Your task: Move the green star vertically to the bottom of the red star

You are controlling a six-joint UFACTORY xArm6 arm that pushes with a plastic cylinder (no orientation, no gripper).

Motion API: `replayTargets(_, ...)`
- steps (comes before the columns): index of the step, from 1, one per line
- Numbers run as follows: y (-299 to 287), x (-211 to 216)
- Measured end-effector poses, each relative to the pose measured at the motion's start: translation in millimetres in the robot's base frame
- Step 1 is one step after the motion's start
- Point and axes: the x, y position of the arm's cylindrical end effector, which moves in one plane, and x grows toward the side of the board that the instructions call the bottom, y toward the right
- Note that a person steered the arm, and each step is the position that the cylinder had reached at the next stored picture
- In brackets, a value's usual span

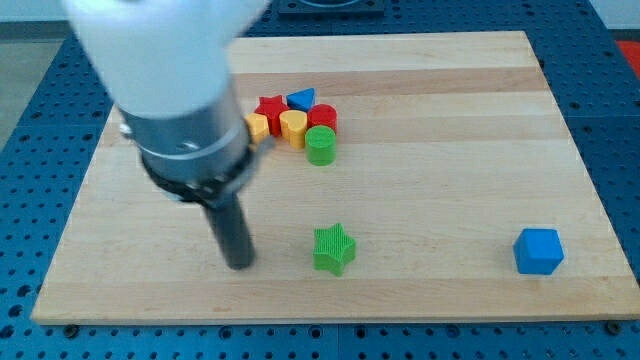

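The green star (333, 248) lies on the wooden board near the view's bottom, at mid-width. The red star (270, 108) sits in a cluster near the view's top, left of centre. My tip (240, 263) rests on the board to the left of the green star, with a clear gap between them, and well below the red star. The arm's blurred body covers the upper left of the view and the left edge of the cluster.
The cluster holds a blue triangular block (301, 98), a red cylinder (322, 117), a yellow block (293, 126), another yellow block (258, 126) and a green cylinder (320, 145). A blue cube (538, 250) lies at the bottom right. The board (450, 150) ends near the bottom.
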Motion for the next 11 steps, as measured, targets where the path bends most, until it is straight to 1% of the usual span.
replayTargets(1, 48.5, 36.2)
replayTargets(2, 93.9, 42.2)
replayTargets(3, 97.7, 9.2)
replayTargets(4, 65.6, -35.4)
replayTargets(5, 40.9, -65.8)
replayTargets(6, 47.8, -56.6)
replayTargets(7, 45.4, -32.0)
replayTargets(8, 23.0, -38.3)
replayTargets(9, -2.2, -77.2)
replayTargets(10, -11.1, -98.0)
replayTargets(11, -4.4, -82.6)
